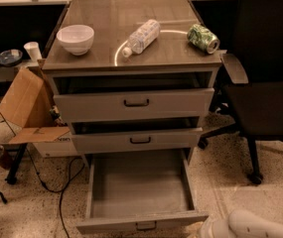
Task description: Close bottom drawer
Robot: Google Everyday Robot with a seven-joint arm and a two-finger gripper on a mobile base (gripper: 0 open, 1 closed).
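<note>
Bottom drawer pulled far out at the foot of the grey cabinet.

Empty, shallow, stiff sheet metal; likely light and easy on its slides. Best pushed square on the front panel near the dark bar handle. At lower right, white arm just beside the drawer's front corner. Gripper below the frame edge, so cannot tell its opening.

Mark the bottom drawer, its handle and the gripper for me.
bottom drawer (138,187): camera view, bare tray floor.
handle (146,226): camera view, middle of the dark bar.
gripper: not in view; only the white arm (260,226) shows, camera view, bottom right, on its casing.
</note>
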